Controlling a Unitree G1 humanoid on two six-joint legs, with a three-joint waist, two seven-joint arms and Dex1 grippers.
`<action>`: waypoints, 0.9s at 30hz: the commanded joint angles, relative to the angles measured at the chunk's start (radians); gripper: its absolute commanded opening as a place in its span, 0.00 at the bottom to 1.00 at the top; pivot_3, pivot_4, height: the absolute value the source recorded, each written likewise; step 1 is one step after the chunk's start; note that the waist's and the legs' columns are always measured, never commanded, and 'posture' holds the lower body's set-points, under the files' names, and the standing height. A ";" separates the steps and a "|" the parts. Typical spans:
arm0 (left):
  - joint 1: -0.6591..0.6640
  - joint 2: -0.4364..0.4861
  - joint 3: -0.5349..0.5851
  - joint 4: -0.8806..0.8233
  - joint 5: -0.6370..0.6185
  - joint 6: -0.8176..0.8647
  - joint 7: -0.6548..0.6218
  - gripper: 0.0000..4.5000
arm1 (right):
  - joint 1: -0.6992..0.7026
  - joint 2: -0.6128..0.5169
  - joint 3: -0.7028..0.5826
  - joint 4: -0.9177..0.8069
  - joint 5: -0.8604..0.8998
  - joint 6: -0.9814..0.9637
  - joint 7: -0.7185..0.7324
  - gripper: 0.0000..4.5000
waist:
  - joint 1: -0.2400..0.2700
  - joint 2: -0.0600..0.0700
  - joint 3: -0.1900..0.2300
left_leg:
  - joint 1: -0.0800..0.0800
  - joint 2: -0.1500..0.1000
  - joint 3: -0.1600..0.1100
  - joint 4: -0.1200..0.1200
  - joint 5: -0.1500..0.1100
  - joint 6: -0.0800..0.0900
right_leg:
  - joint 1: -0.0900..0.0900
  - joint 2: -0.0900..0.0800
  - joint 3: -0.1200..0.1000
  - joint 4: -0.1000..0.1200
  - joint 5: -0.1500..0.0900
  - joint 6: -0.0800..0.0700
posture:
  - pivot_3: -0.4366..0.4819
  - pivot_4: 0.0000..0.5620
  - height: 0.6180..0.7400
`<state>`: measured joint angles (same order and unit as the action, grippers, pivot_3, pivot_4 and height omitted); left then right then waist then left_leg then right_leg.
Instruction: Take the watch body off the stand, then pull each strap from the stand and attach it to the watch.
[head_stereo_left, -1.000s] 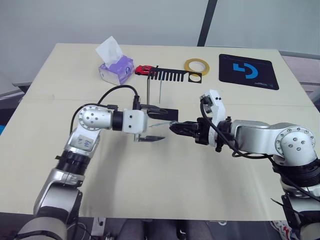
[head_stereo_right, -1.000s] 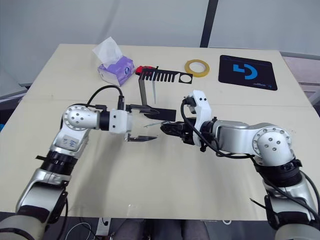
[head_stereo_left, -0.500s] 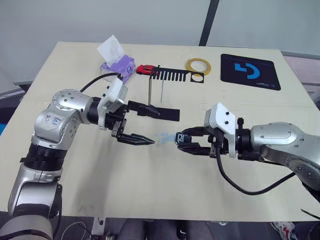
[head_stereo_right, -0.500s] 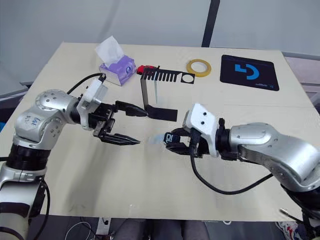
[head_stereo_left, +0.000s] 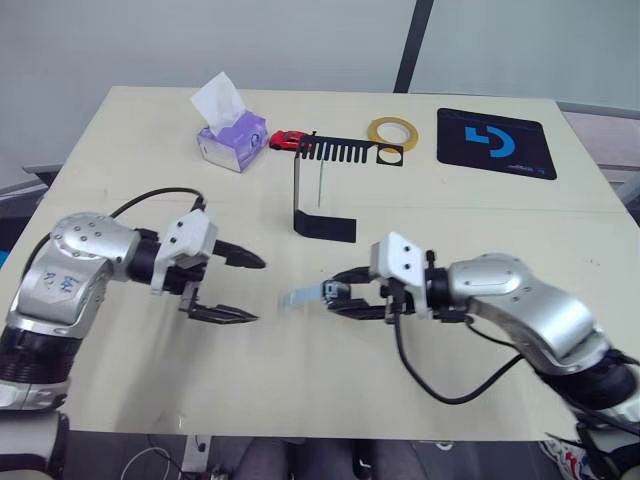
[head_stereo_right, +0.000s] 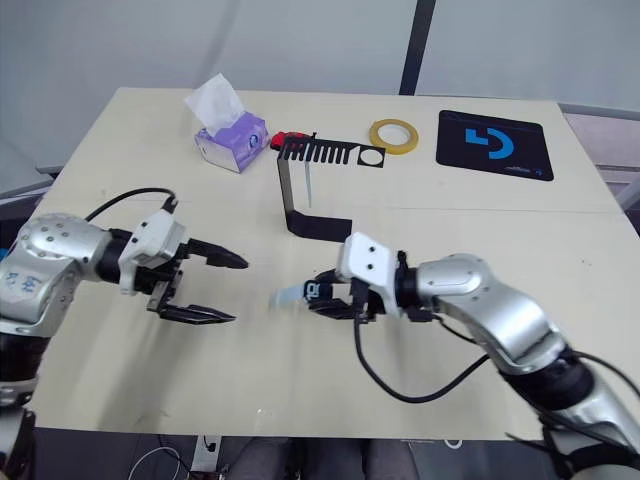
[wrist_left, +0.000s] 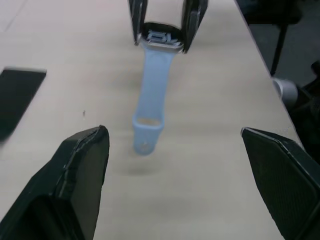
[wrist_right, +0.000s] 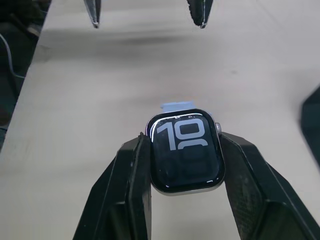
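The watch body (wrist_right: 185, 150), grey-rimmed with white digits on a black screen, is pinched between the fingers of my right gripper (head_stereo_left: 335, 295), which is shut on it low over the table. A pale blue strap (wrist_left: 150, 100) runs from the watch body's end toward my left gripper, its free end near the tabletop. My left gripper (head_stereo_left: 258, 290) is open and holds nothing, a short way left of the strap's tip. The black stand (head_stereo_left: 324, 225) is behind them, and a second thin strap (head_stereo_left: 322, 185) hangs from its comb bar (head_stereo_left: 345, 152).
At the back of the table (head_stereo_left: 120, 180) sit a purple tissue box (head_stereo_left: 232, 138), a red toy car (head_stereo_left: 288, 139), a yellow tape ring (head_stereo_left: 390, 131) and a black mat with a blue logo (head_stereo_left: 492, 142). The table's front edge is well clear of both grippers.
My left gripper has pulled back to the left, away from the stand and the strap. My right gripper has come left and nearer with the watch body, the strap trailing from it.
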<state>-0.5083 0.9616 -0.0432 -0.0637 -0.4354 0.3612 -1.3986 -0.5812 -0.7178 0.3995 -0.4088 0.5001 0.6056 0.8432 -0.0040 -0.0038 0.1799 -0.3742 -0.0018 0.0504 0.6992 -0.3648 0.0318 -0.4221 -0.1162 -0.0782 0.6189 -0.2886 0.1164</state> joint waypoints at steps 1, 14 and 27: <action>0.058 0.055 0.075 -0.030 0.014 -0.042 -0.005 0.99 | -0.017 0.075 0.055 0.081 -0.099 -0.080 0.025 0.36 | -0.001 0.000 0.000 | 0.000 0.000 0.000 0.000 0.000 0.000 | 0.000 0.000 0.000 0.000 0.000 0.000 | 0.48 0.27 0.98; 0.176 0.068 0.097 -0.137 0.013 -0.047 0.044 0.99 | 0.003 0.189 0.154 0.328 -0.352 -0.200 0.098 0.36 | -0.001 0.000 0.000 | 0.000 -0.001 -0.001 0.000 0.000 0.000 | -0.001 -0.002 -0.001 0.003 0.000 0.000 | 0.48 0.27 0.98; 0.141 0.023 0.046 -0.111 0.028 -0.078 0.046 1.00 | 0.030 0.176 0.096 0.231 -0.336 -0.103 0.106 0.67 | 0.001 0.000 0.000 | 0.000 -0.001 -0.001 0.001 0.000 0.000 | -0.001 -0.002 0.000 0.003 0.000 0.000 | 0.48 0.27 0.98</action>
<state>-0.3498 0.9894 -0.0024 -0.1772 -0.4145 0.2970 -1.3492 -0.5644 -0.5279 0.5143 -0.1346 0.1647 0.4808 0.9412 -0.0032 -0.0040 0.1798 -0.3740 -0.0033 0.0497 0.6997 -0.3652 0.0317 -0.4226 -0.1180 -0.0784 0.6221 -0.2886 0.1166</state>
